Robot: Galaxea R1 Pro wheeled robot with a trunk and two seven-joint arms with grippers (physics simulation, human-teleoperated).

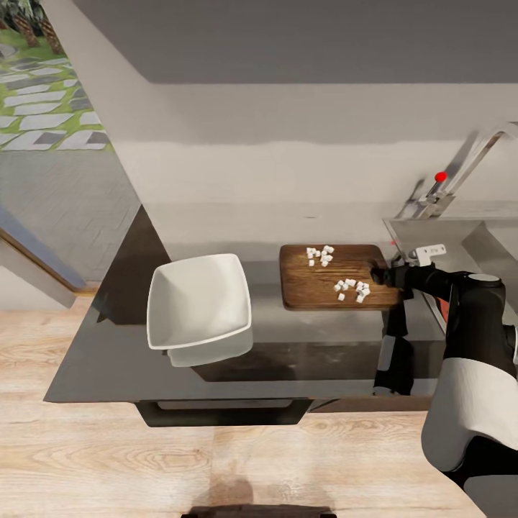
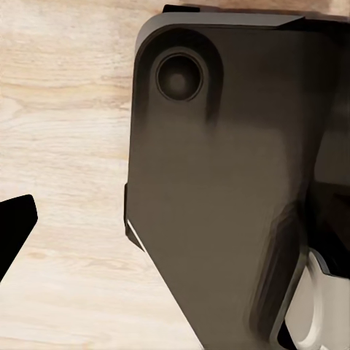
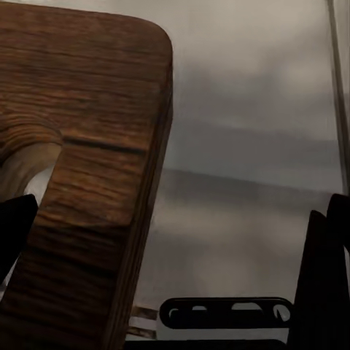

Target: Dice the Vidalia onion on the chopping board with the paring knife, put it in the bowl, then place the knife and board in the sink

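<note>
Dark glossy counter (image 1: pixel 316 360) runs across the head view, with the steel sink (image 1: pixel 460 237) at its right end under the tall faucet (image 1: pixel 467 165) with the red knob. White square bowl (image 1: pixel 199 306) sits on the counter well left of the chopping board (image 1: pixel 316 288), empty. The board is dark brown with rounded corners, lying flat between bowl and sink; the right wrist view shows its hole near one edge. Diced onion (image 1: pixel 338 277) is tiny white cubes in two loose clusters on top of the board, none in the bowl. Right gripper (image 1: pixel 385 275) is at the board's right edge; in the right wrist view one finger (image 3: pixel 14 233) sits at the board's hole and the other (image 3: pixel 324 277) well off to the side, so the fingers look spread wide and grip nothing. Left gripper: state cannot be told. Judged step: dicing done, moving the dice to the bowl is in hand. Next move likely calls for closing on the board edge, then lifting and tilting it over the bowl without spilling cubes.
</note>
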